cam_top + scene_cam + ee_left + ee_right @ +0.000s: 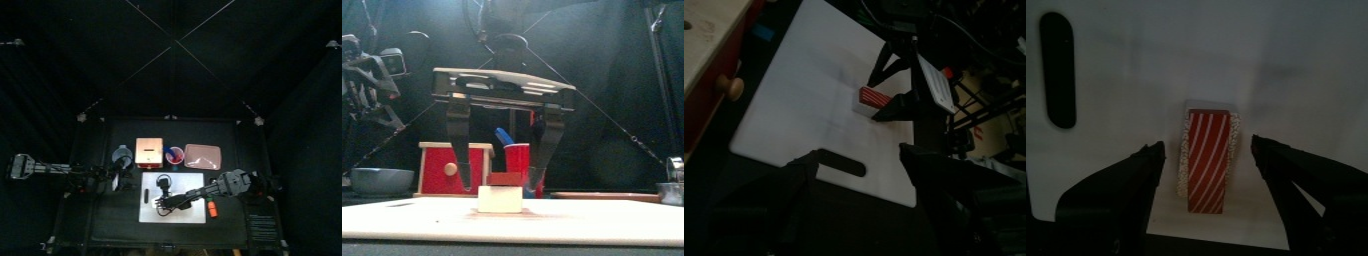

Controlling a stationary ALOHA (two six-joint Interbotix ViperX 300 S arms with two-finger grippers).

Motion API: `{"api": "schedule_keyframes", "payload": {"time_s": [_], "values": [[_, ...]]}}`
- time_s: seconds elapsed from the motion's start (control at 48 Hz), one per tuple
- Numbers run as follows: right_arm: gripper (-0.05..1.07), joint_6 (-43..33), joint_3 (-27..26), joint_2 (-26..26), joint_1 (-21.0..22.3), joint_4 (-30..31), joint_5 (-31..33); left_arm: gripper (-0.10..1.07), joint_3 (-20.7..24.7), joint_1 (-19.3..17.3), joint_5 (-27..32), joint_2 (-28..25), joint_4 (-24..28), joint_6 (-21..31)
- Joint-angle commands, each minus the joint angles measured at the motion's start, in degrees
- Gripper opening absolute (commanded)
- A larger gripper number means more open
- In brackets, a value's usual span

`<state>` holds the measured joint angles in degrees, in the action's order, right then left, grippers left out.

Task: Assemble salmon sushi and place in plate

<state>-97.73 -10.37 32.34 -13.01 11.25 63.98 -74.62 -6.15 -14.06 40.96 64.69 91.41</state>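
Black curtains all round; small black table carries white board. Sushi, red-striped strip stacked on white rice block, sits on board, not on plate. Right gripper points down over sushi, jaws wide apart, one each side, neither touching it. Plate lies beyond board, well apart from sushi. Left gripper hovers off board's left edge, jaws apart, nothing between them. Red box and grey bowl behind board.
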Motion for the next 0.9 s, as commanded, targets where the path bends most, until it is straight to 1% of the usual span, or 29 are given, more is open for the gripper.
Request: {"api": "schedule_keyframes", "payload": {"time_s": [0.0, 0.125, 0.229, 0.292, 0.438, 0.583, 0.708, 0.875], "values": [[0.90, -0.09, -0.18, -1.76, 0.18, -0.18, -1.23, 0.98, 0.70, -0.09, -0.18, -0.18, -0.18, -0.09], [0.78, 0.00, -0.09, -2.02, 0.18, 0.26, -1.93, 0.98, 0.62, -0.09, -0.18, -0.18, -0.18, -0.09], [0.70, 0.09, 0.09, -2.90, 0.09, 1.41, -1.76, 0.98, 0.70, -0.18, -0.26, -0.18, -0.18, 0.00], [0.69, 0.26, 0.09, -3.87, 0.09, 2.20, -1.41, 0.98, 0.62, -0.18, -0.18, -0.18, -0.18, 0.00], [0.69, 1.32, 1.58, -8.53, 0.00, 5.01, 0.88, 0.98, 0.70, -0.35, -0.18, -0.18, -0.18, 0.00], [0.69, 3.16, 6.33, -14.68, 0.18, 5.80, 1.85, 0.98, 0.70, -0.53, -0.18, -0.18, -0.26, 0.00], [0.69, 5.19, 12.13, -19.51, 0.53, 4.83, 1.85, 0.98, 0.70, -0.70, -0.18, -0.09, -0.44, 0.00], [0.69, 8.44, 21.62, -26.28, 3.60, 4.13, 1.76, 0.98, 0.97, -1.41, -0.18, 0.00, -0.35, -0.09]]}}
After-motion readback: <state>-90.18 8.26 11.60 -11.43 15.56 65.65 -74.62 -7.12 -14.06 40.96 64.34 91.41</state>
